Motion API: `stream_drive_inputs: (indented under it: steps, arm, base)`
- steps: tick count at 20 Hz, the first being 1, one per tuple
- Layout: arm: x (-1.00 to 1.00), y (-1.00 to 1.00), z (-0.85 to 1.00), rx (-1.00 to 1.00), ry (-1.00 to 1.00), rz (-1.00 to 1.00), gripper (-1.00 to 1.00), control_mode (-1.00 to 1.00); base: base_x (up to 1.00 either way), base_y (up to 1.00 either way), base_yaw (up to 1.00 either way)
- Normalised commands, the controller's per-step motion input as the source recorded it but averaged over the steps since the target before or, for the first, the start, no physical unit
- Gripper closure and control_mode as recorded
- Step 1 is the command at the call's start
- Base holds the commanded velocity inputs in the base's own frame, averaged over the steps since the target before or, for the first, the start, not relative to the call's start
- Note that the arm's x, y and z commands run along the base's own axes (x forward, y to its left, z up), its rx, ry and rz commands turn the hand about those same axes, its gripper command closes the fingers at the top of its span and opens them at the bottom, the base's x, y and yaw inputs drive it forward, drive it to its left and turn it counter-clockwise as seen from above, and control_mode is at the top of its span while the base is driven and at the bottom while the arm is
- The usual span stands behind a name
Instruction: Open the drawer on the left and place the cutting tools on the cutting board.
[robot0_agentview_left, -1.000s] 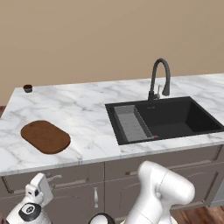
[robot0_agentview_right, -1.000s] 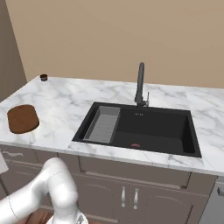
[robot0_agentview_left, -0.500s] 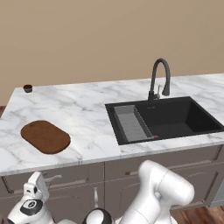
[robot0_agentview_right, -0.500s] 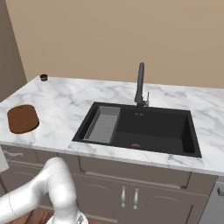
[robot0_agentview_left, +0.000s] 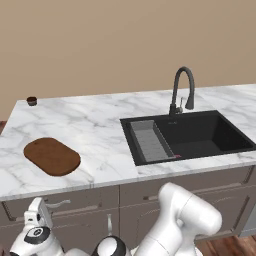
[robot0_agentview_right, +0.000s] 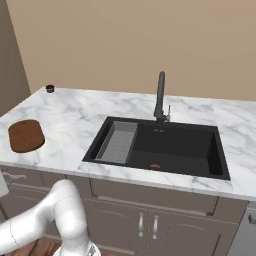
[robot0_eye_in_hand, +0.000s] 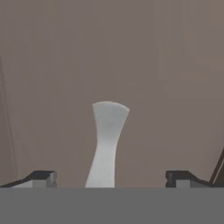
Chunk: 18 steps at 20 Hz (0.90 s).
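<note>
The tool (robot0_eye_in_hand: 109, 178) faces the grey-brown front of the drawer (robot0_agentview_left: 75, 202) closely, its two dark fingertips (robot0_eye_in_hand: 43, 176) spread wide with nothing between them but the wavy silver handle (robot0_eye_in_hand: 106, 144), which rises in the gap, nearer the left tip. In the left base view the tool (robot0_agentview_left: 39, 216) sits low in front of the drawer, just beside the handle (robot0_agentview_left: 59, 204), and the drawer is closed. Above it on the marble desk (robot0_agentview_left: 95, 125) lies the dark-brown cutting board (robot0_agentview_left: 52, 156), bare on top. To the right, the black sink (robot0_agentview_left: 192, 135) holds a grey rack (robot0_agentview_left: 150, 140) in its left part, with a dark curved faucet (robot0_agentview_left: 180, 92) behind it. A tiny dark-brown cup (robot0_agentview_left: 32, 101) stands at the far left corner, well apart from the board.
</note>
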Motion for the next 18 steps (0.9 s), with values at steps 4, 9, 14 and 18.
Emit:
stream_drive_inputs:
  steps: [4,9,14,18]
  arm:
    - [0.01,0.07,-0.45,-0.05,-0.14,0.04,-1.0,-1.0]
    - [0.0,0.01,-0.49,-0.09,-0.22,0.01,-1.0,-1.0]
    - [-0.06,0.0,-0.52,-0.11,-0.24,0.0,-1.0,-1.0]
    - [0.0,0.0,-0.52,-0.09,-0.25,0.0,-1.0,-1.0]
  base:
    - [0.0,0.0,0.0]
    - [0.0,0.0,0.0]
    - [0.0,0.0,0.0]
    - [0.0,0.0,0.0]
